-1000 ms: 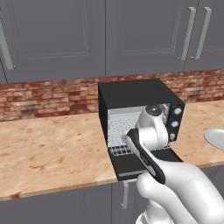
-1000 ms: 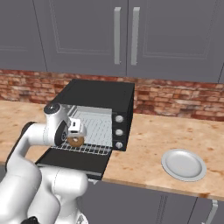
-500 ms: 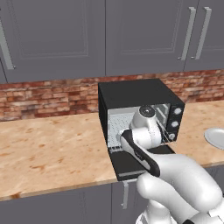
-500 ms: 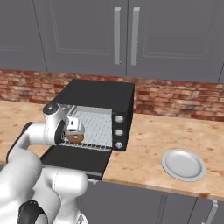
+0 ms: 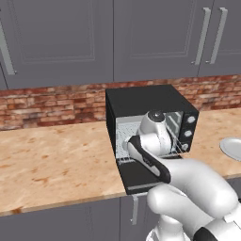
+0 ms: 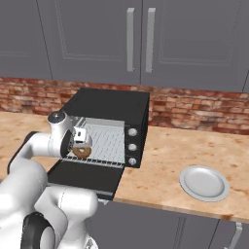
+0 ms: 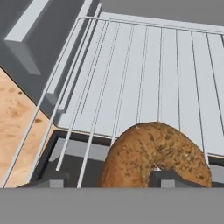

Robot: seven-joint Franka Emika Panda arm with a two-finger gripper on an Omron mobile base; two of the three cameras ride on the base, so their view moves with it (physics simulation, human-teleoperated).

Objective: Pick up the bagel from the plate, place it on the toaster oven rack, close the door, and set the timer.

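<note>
since the earlier frame the bagel (image 6: 81, 152) has been carried inward to the front edge of the toaster oven rack (image 6: 104, 143). the end effector (image 6: 80, 143) is seen around it (whether spread or pinching cannot be told), and its lower half is cut off in the hand view.

Over the last second the white arm's end effector (image 6: 80, 144) has carried the small brown ring-shaped bagel (image 6: 81, 152) a little further towards the mouth of the black toaster oven, so it now sits at the front edge of the silver wire rack (image 6: 104, 145), with the jaws parting.
</note>
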